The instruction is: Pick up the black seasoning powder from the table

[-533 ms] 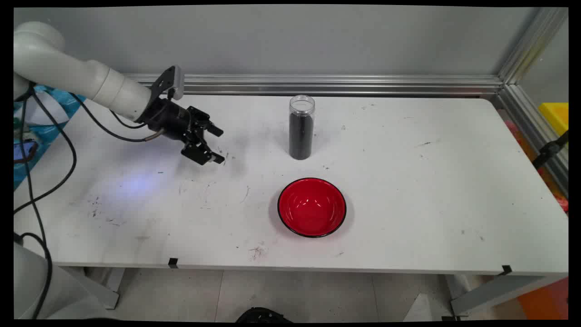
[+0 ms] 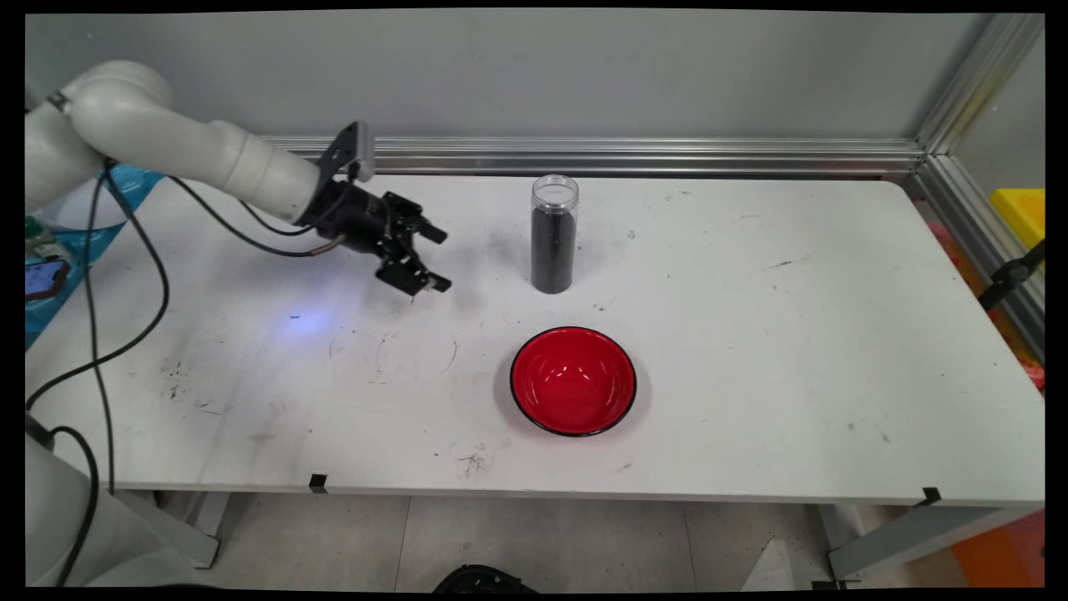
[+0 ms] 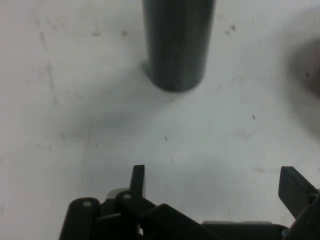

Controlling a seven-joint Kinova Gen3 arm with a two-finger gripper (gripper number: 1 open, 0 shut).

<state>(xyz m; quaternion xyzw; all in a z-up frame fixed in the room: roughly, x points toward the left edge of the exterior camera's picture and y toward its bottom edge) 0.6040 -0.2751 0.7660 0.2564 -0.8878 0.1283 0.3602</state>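
Note:
A tall clear jar (image 2: 554, 234) filled with dark grains stands upright at the back middle of the white table (image 2: 751, 334), without a lid. My gripper (image 2: 440, 260) hangs low over the table to the jar's left, pointing toward it, open and empty. In the hand view the jar's dark lower part (image 3: 178, 45) rises straight ahead, with the gripper (image 3: 212, 185) spread wide below it. A red bowl (image 2: 573, 381) with a black rim sits in front of the jar, nearer the table's front edge.
An aluminium rail (image 2: 626, 155) runs along the table's back edge and down its right side. Black cables (image 2: 100, 300) hang from the arm at the left. A yellow box (image 2: 1022, 213) lies beyond the right rail.
The gripper has moved to the right, closer to the jar, staying open. The jar and bowl have not moved.

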